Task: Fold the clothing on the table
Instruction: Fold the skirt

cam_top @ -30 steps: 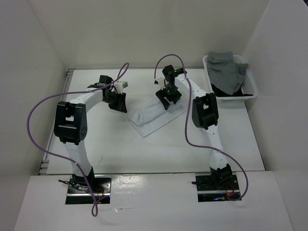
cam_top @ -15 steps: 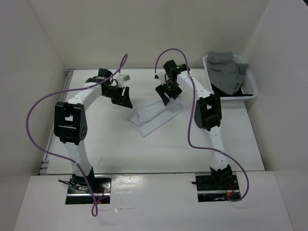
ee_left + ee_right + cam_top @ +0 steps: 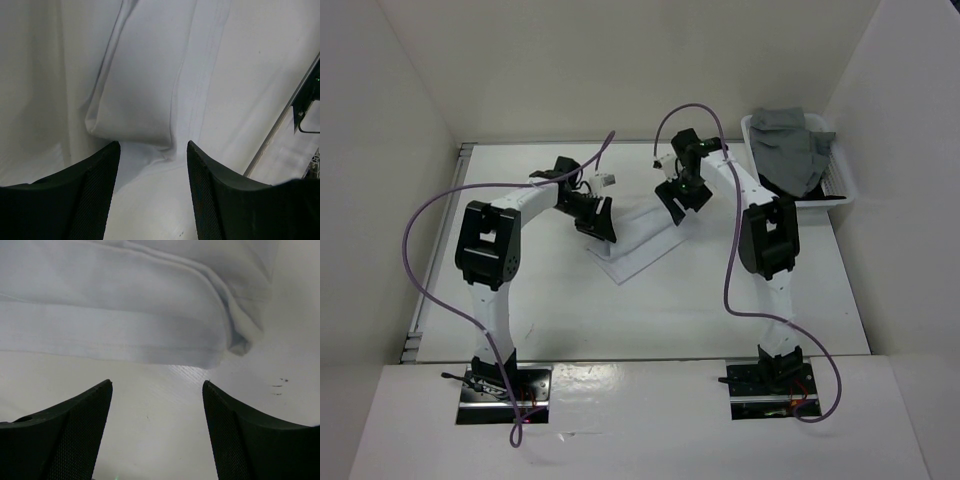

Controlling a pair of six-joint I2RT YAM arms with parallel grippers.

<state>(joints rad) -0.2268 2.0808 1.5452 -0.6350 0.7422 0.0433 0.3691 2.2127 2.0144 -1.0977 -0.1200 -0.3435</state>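
The clothing (image 3: 638,242) lies as a narrow, folded white strip, diagonal on the far middle of the table (image 3: 570,310), with layered hems and one end softly rolled. The left gripper (image 3: 597,218) hangs at its left edge and the right gripper (image 3: 682,198) at its far end, both with jaws apart and empty. The tabletop is matte white, with plain white walls (image 3: 620,70) around it. A basket (image 3: 817,203) holding a grey garment (image 3: 790,145) sits at the far right corner.

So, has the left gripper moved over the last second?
Yes. The left gripper has swung right, farther from the left edge of the table, and now sits over the left end of the clothing.
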